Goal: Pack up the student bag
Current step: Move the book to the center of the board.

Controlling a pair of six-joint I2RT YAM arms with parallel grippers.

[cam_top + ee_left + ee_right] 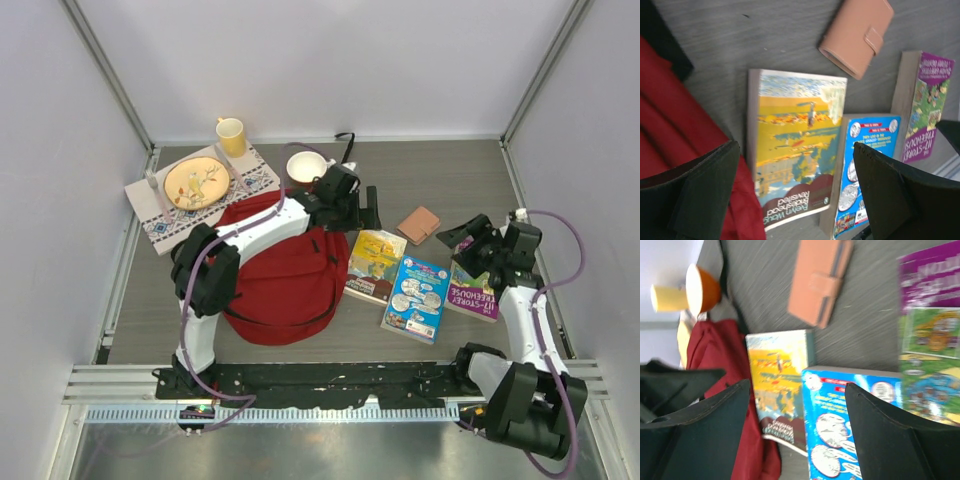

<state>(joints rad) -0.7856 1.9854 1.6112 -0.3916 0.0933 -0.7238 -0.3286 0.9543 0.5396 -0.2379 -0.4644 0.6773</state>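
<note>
Both left gripper (795,146) and right gripper (797,385) gape empty near "Brideshead Revisited" book (790,125).

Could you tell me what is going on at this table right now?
Two robot arms are packing a red bag, which lies on the table. Neither arm holds anything. The left gripper hangs open over the yellow book beside the bag. The right gripper, also open, is over the blue book, next to the purple book. The books and a pink wallet are not yet packed.
</note>
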